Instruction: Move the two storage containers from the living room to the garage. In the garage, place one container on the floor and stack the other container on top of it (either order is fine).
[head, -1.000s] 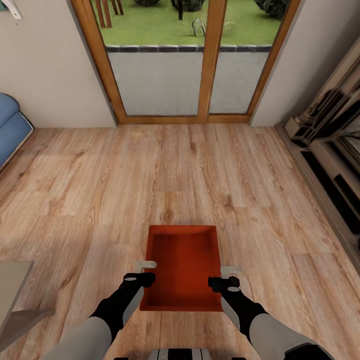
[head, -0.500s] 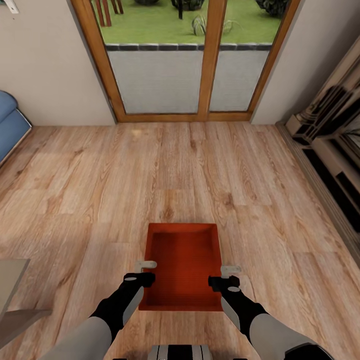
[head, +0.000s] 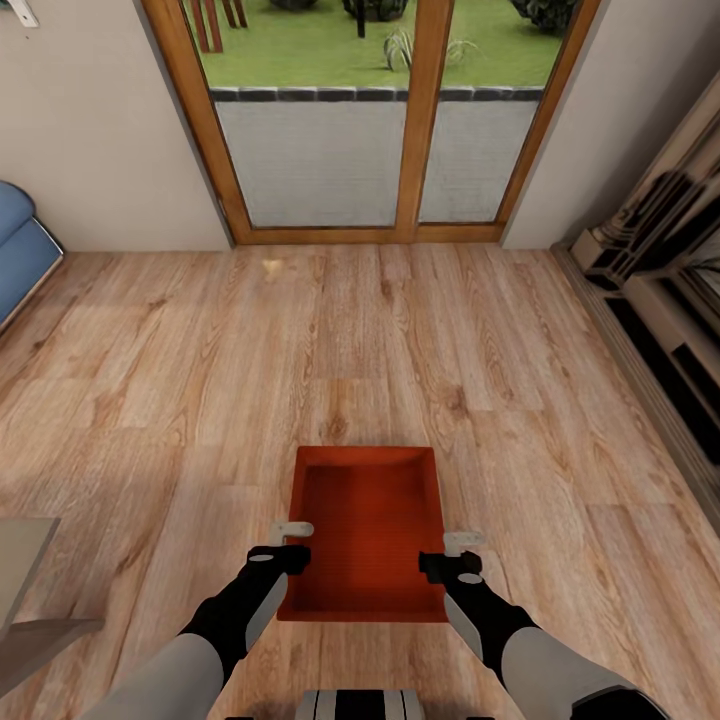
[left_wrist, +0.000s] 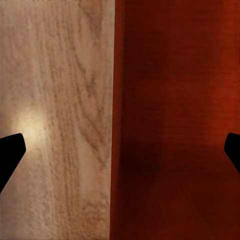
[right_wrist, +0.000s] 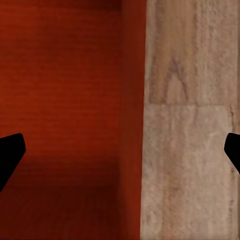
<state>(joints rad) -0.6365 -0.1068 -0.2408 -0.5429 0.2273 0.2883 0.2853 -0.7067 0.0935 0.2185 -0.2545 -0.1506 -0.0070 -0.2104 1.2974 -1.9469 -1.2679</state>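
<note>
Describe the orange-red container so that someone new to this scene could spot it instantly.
Start at the wood-framed glass doors, then come down the light plank floor toward the robot. The storage container lies between the two grippers: a lidless, low-walled rectangle, the one orange-red thing there.

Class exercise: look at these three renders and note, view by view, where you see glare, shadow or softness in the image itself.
Head view: even lighting, a faint pale glint on the plank floor, slightly soft detail throughout. Left wrist view: a round bright glare patch on the wood, and a darker band across the storage container. Right wrist view: the container's inside darkens toward one end; the wood grain looks blurred.
</note>
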